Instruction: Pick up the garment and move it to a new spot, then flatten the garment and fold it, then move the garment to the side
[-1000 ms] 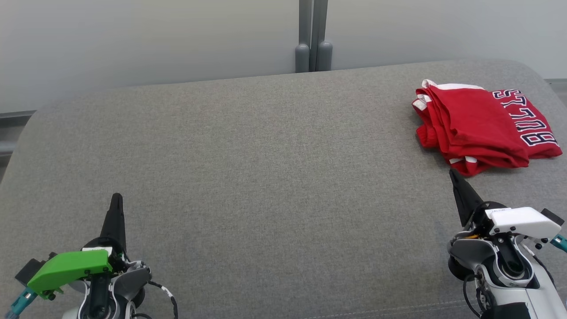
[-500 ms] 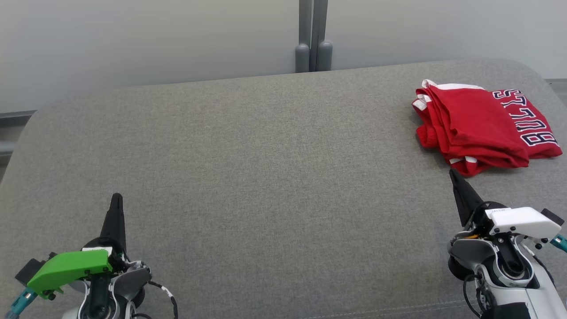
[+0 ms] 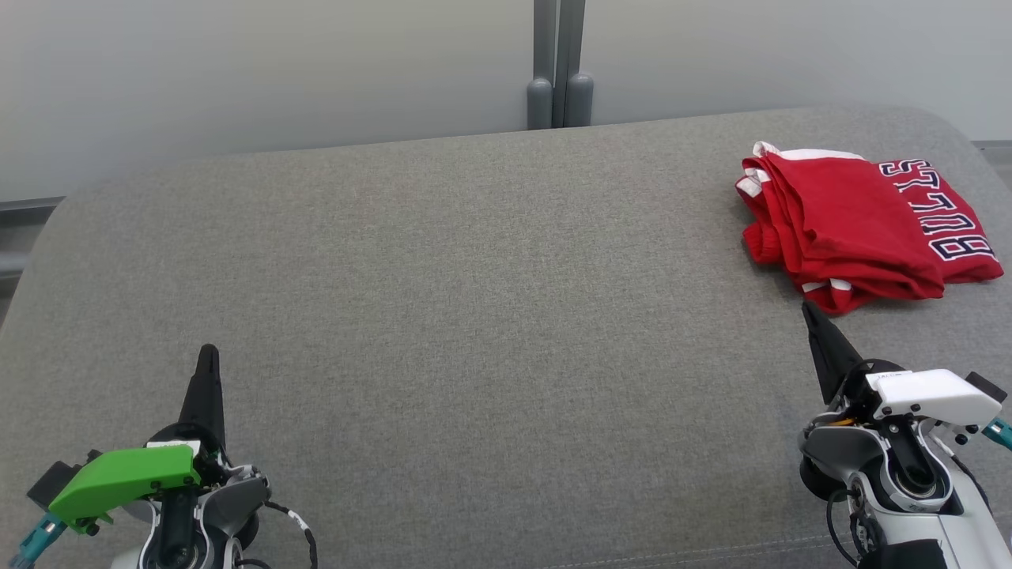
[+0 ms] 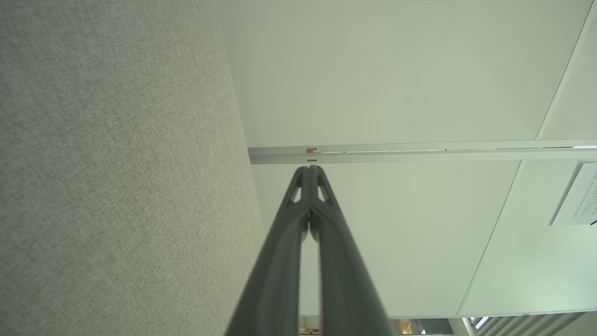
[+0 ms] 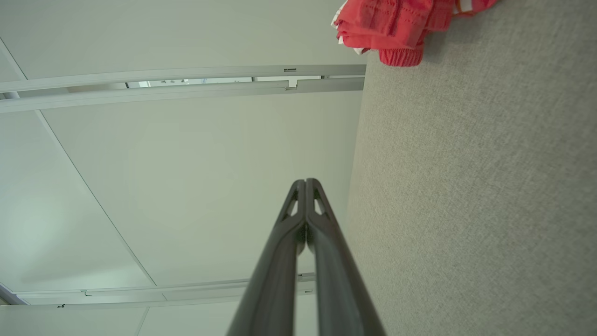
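The garment [image 3: 862, 221] is a red top with white trim and dark lettering, lying folded in a compact stack at the far right of the grey fabric surface [image 3: 474, 300]. Its edge also appears in the right wrist view as red cloth [image 5: 396, 28] at the top. My right gripper [image 3: 808, 308] is shut and empty, its tip just short of the garment's near edge. Far from it at the lower left, my left gripper [image 3: 208, 352] is shut and empty too. Each wrist view shows its own tips pressed together: left gripper [image 4: 310, 169], right gripper [image 5: 305, 182].
The grey padded surface has rounded far corners and drops off beyond its back edge [image 3: 395, 146]. Pale wall panels with a grey upright post [image 3: 560, 71] stand behind it.
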You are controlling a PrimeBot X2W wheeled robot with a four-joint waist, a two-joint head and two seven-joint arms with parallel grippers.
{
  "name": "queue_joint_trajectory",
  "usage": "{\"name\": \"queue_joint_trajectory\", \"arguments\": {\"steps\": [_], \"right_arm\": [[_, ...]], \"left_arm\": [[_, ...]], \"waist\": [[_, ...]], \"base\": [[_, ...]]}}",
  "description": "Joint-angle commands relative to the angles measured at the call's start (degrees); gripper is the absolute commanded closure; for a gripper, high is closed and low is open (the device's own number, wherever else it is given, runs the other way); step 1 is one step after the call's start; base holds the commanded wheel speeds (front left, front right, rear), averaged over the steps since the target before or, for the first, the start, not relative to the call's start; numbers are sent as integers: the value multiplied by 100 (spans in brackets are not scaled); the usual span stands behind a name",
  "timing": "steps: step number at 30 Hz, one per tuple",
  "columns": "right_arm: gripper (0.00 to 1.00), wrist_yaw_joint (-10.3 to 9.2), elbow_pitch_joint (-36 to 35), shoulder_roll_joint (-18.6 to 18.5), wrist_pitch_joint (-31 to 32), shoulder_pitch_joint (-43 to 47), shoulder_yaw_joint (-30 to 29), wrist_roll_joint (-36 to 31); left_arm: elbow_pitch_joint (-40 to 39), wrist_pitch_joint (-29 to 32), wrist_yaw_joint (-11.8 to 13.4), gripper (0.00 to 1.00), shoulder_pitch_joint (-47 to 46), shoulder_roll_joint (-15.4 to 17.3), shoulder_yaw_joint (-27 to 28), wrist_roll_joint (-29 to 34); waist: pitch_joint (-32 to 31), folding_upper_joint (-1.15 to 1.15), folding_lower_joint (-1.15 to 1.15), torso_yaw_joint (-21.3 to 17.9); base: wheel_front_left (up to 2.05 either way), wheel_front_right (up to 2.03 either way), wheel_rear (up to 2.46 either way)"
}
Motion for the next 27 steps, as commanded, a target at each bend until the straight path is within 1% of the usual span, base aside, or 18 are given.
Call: {"name": "queue_joint_trajectory", "arguments": {"steps": [1, 27], "right_arm": [[100, 2, 4, -28, 26, -17, -8, 30], [100, 2, 4, -28, 25, -17, -7, 30]], "left_arm": [[10, 1, -25, 100, -68, 27, 15, 3], [10, 0, -25, 100, -67, 27, 14, 3]], "waist": [[0, 0, 0, 0], [0, 0, 0, 0]], "base": [[0, 0, 0], [0, 0, 0]]}}
